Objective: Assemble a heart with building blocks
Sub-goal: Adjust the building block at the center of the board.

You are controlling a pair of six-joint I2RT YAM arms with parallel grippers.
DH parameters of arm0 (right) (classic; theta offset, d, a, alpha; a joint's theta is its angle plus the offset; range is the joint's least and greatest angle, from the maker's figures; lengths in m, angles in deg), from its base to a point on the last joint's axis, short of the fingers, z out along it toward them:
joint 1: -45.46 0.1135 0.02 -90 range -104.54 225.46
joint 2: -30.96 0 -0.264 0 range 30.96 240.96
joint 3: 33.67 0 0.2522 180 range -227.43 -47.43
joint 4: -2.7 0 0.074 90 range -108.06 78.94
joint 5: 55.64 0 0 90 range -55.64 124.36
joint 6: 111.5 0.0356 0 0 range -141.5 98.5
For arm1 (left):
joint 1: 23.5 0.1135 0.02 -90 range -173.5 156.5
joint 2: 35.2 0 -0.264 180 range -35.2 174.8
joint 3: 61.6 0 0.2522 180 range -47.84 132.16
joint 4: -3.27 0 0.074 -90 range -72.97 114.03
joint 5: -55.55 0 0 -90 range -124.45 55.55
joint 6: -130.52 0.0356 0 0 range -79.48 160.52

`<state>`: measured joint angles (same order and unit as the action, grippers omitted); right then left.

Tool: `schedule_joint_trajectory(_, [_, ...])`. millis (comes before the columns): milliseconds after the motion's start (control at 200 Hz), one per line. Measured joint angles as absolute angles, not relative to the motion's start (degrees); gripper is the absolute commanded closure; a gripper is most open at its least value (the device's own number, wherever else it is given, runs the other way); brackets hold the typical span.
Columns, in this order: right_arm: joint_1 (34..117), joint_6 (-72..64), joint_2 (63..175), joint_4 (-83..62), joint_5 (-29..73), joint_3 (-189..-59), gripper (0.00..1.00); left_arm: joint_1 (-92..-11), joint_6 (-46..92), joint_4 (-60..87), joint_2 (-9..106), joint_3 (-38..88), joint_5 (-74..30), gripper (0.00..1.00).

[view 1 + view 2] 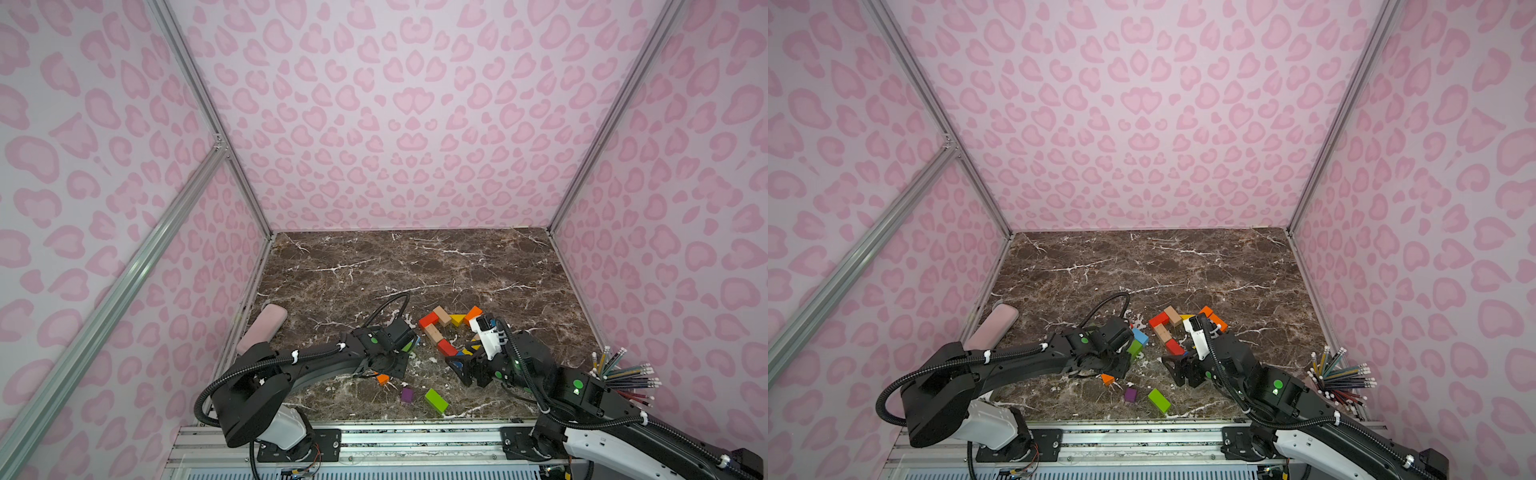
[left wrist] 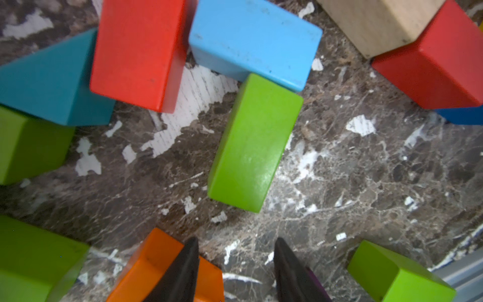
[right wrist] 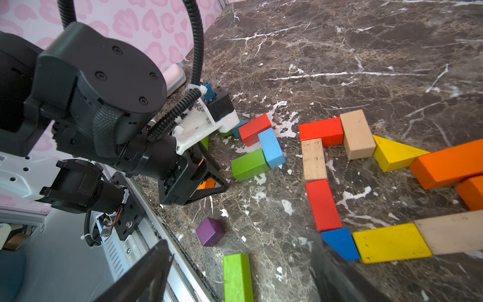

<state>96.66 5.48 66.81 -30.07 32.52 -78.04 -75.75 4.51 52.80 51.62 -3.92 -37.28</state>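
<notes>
Brown marble table (image 1: 415,270), pink walls. The blocks (image 3: 324,206) sit near the front, a heart outline looking part-built. Left end effector (image 2: 236,243): fingers apart beside an orange block (image 2: 154,256). Right end effector (image 3: 241,241): wide apart, empty. Light, rigid, slick painted wood, so pinch flat sides.

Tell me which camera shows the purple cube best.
The right wrist view: the purple cube sits close, unobstructed, three faces showing, on the marble tabletop. Both top views show it whole but small. The left wrist view shows at most a dark sliver, mostly hidden.
</notes>
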Motion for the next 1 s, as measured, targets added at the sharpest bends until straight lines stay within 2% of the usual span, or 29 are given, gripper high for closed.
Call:
schedule_joint_trajectory(440, [96.6,5.5,67.2,-30.0,32.5,-78.0,0.13,-74.3,4.9,53.7,48.7,-5.4,-39.0,0.50])
schedule_joint_trajectory(1000, [96.3,5.4,68.2,-30.0,31.6,-78.0,0.13,-76.6,5.7,54.9,44.7,-5.5,-35.3,0.47])
